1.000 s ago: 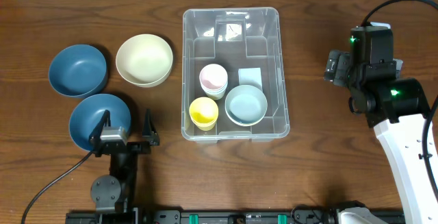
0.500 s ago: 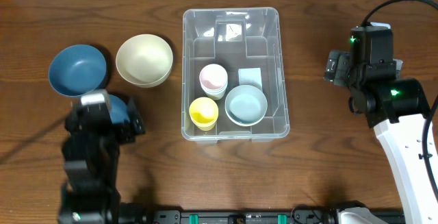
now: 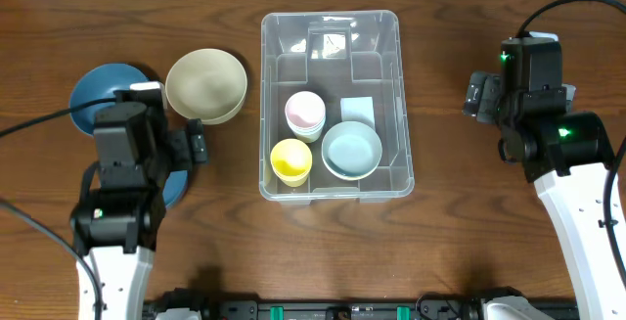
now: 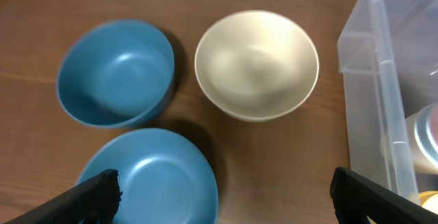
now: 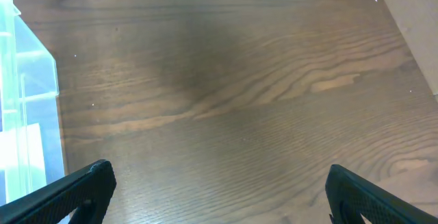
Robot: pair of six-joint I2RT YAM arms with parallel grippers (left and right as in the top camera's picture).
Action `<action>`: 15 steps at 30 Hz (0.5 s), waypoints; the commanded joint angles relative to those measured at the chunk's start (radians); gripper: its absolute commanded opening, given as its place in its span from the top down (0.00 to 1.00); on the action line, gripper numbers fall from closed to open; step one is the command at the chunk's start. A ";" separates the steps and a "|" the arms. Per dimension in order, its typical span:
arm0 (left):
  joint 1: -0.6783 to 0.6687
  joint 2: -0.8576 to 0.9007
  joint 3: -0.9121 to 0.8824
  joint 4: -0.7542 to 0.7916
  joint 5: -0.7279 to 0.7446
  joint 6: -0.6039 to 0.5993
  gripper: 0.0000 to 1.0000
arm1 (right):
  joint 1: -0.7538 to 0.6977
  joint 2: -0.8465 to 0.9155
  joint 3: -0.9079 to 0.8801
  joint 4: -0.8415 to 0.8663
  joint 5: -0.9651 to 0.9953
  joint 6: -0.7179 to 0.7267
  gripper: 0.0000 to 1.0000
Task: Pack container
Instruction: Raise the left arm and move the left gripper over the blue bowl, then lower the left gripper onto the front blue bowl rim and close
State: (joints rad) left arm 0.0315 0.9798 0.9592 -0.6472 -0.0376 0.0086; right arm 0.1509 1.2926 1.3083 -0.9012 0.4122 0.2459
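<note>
Left arm [image 3: 122, 163], fingers [image 4: 96, 195] spread, hides most of one blue bowl [image 3: 175, 187].

Both arms hover, jaws wide.
My left arm [image 3: 115, 217] sits at eight o'clock in the overhead view, my right arm [image 3: 572, 178] at three; left gripper [image 4: 222, 196] and right gripper [image 5: 219, 190] point down, fingers spread apart.
</note>
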 commanded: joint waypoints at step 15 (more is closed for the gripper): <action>-0.002 0.244 0.008 -0.200 -0.016 -0.172 0.02 | -0.007 -0.010 0.015 -0.002 0.010 0.008 0.01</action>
State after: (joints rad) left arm 0.0315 1.2015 0.9600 -0.8417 -0.0376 -0.1295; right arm 0.1509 1.2926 1.3083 -0.9012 0.4122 0.2459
